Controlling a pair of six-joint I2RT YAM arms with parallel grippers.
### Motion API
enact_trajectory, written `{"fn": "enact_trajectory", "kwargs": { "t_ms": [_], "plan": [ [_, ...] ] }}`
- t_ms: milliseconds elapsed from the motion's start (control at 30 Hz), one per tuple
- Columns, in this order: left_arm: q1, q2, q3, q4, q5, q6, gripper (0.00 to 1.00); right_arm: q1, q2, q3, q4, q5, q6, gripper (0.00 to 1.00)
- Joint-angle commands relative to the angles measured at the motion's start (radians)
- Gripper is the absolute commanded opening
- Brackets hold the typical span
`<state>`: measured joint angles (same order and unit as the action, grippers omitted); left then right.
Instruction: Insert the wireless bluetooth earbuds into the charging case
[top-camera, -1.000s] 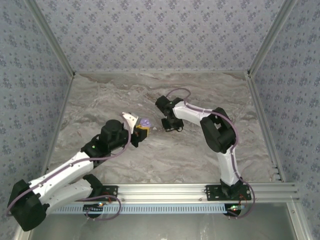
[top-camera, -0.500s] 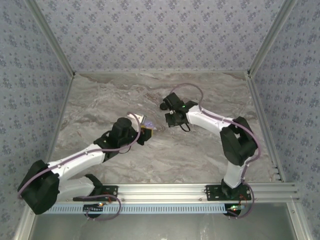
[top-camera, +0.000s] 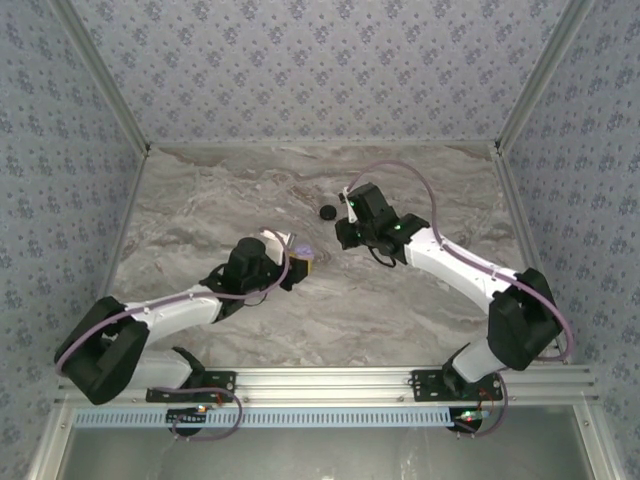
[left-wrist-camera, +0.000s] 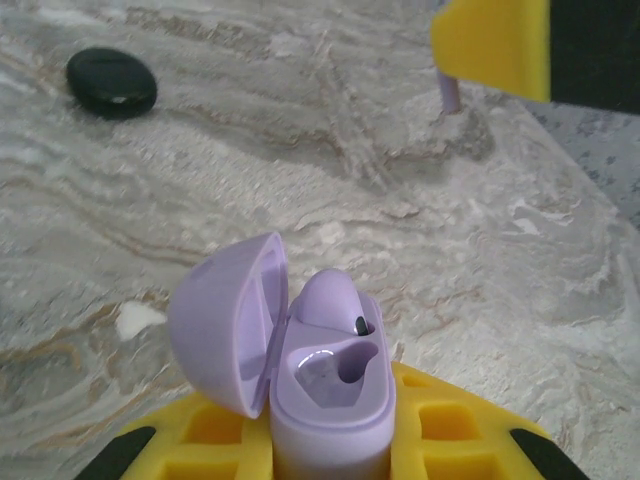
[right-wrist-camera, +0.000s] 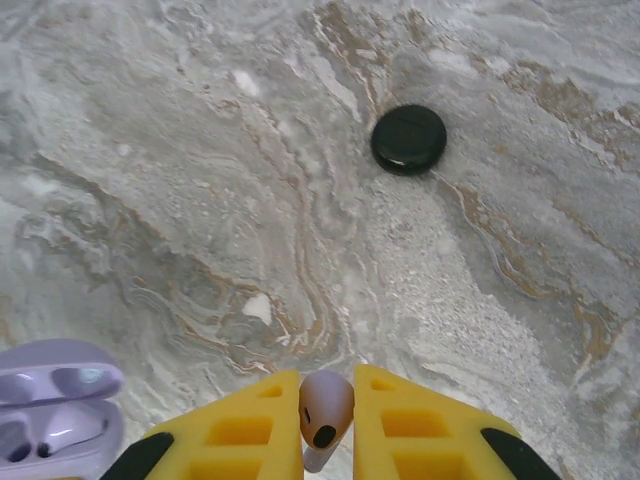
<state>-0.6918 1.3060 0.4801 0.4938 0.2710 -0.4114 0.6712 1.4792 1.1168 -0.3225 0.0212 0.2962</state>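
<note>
Closest in, my left fingers (left-wrist-camera: 430, 430) are pinched tight on the base of the lavender charging case (left-wrist-camera: 330, 395), holding it upright above the bench (left-wrist-camera: 300, 170). Its lid (left-wrist-camera: 225, 320) stands swung open to the left in my left wrist view. The first earbud (left-wrist-camera: 330, 298) sits in the far pocket, and the near pocket looks bare. Beyond the case, my right fingers (right-wrist-camera: 270, 415) are closed on the second earbud (right-wrist-camera: 325, 405), pale lavender, well above the marbled surface. Farther out, a black disc (right-wrist-camera: 408, 138) lies flat on the bench.
</note>
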Motion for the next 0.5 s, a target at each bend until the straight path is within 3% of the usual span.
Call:
{"fn": "enact_trajectory", "kwargs": {
  "t_ms": [0,167,467],
  "plan": [
    [0.005,0.024,0.002,0.167,0.054,0.018,0.15,0.020,-0.042,-0.015,0.066,-0.043,-0.034,0.17],
    [0.005,0.072,-0.029,0.331,0.071,0.025,0.15,0.048,-0.082,-0.019,0.092,-0.053,-0.059,0.17],
    [0.002,0.135,-0.001,0.434,0.110,-0.009,0.13,0.082,-0.134,-0.008,0.095,-0.053,-0.086,0.17]
  ]
}}
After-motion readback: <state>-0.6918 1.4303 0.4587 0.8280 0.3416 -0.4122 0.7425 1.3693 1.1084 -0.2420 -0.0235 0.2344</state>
